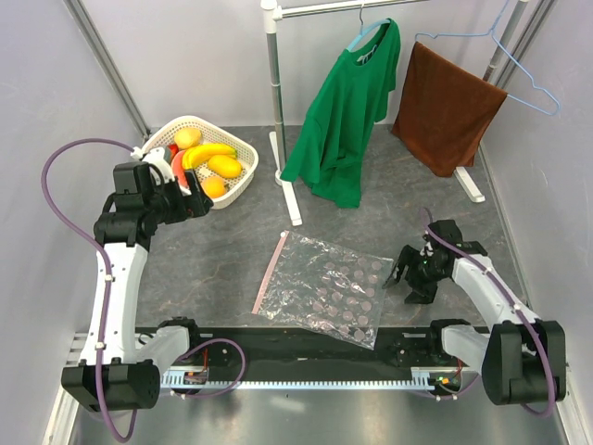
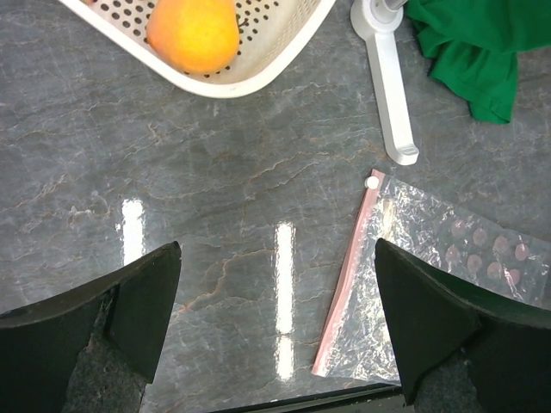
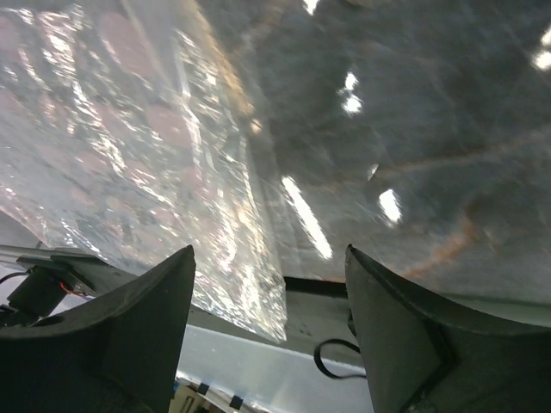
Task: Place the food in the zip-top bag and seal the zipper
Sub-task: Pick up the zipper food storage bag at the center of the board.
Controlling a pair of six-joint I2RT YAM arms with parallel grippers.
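The zip-top bag (image 1: 332, 288) lies flat on the table centre, clear with dark dots; it also shows in the left wrist view (image 2: 439, 258) and the right wrist view (image 3: 129, 146). Its pinkish zipper (image 1: 270, 271) runs along the left edge, also seen in the left wrist view (image 2: 348, 277). The food (image 1: 208, 158), a banana bunch, orange fruits and a red piece, sits in the white basket (image 1: 243, 182); one orange fruit (image 2: 193, 33) shows in the left wrist view. My left gripper (image 1: 192, 201) is open and empty, raised beside the basket. My right gripper (image 1: 408, 278) is open and empty by the bag's right edge.
A white clothes rack (image 1: 275, 102) stands at the back with a green shirt (image 1: 347, 116) and a brown towel (image 1: 445, 107) hanging. Its foot (image 2: 385, 82) lies between basket and bag. A black rail (image 1: 306, 348) runs along the near table edge.
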